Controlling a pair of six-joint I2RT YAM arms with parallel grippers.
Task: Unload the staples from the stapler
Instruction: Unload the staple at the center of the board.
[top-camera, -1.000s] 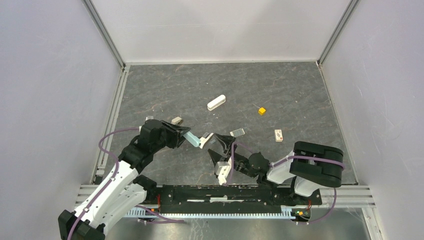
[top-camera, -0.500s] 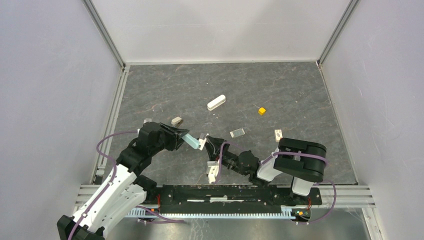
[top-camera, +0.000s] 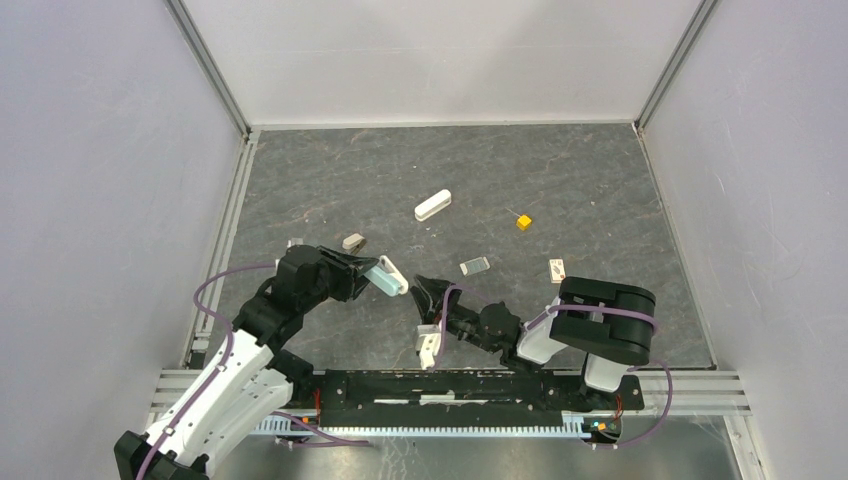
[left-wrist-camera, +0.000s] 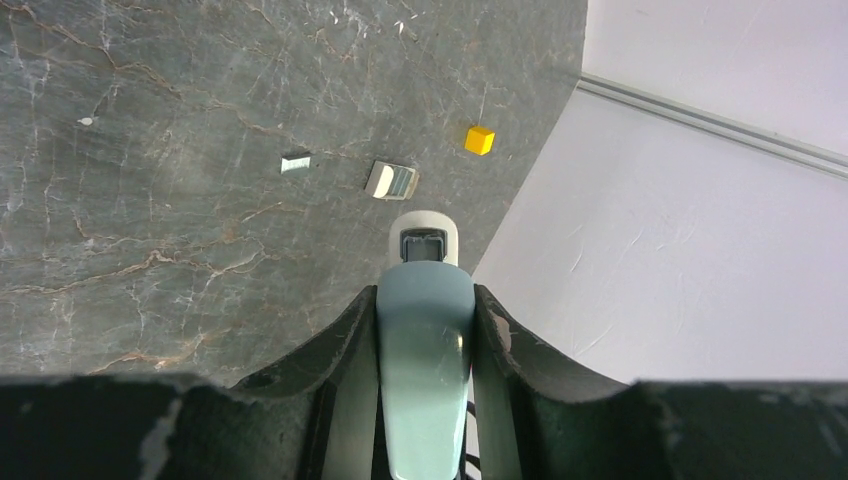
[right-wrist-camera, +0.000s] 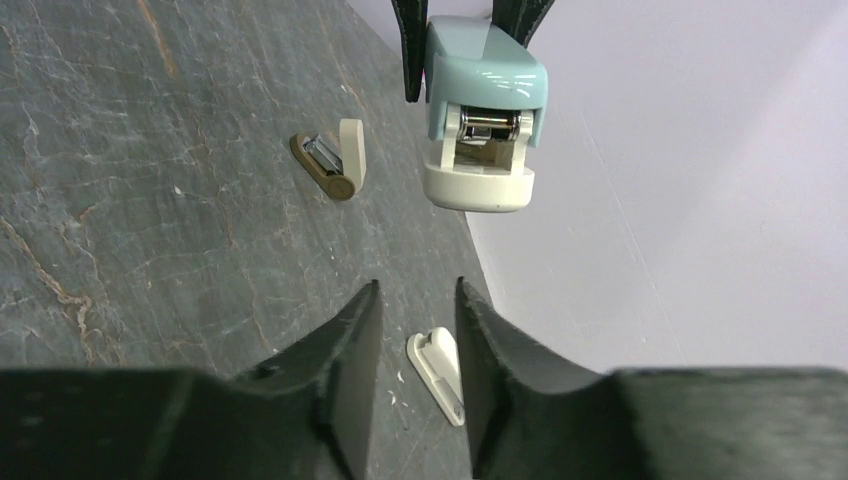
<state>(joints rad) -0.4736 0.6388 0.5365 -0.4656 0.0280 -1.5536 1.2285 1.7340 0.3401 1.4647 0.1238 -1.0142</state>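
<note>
1. Bench (top-camera: 600, 180): dark grey veined slab, matt; white walls.
2. Stapler (right-wrist-camera: 480, 110): smooth teal shell, rounded white base, clamped aloft in left jaws. Slick plastic; nudged, it may twist loose.
3. Right jaws: narrow gap, nothing gripped, facing stapler's nose; your bump could dislodge it.
4. Staples (left-wrist-camera: 295, 162): short silvery strip, flat on bench near clear box (left-wrist-camera: 392, 180); thin, may break if you pinch.

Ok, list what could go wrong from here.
1. The left gripper pinches the stapler by its smooth teal sides, off the table; a push or pull from the right gripper could twist it loose.
2. The right gripper, narrow and empty, is short of the stapler's metal channel and may miss it.
3. Loose staples could scatter on the mottled table.
</note>
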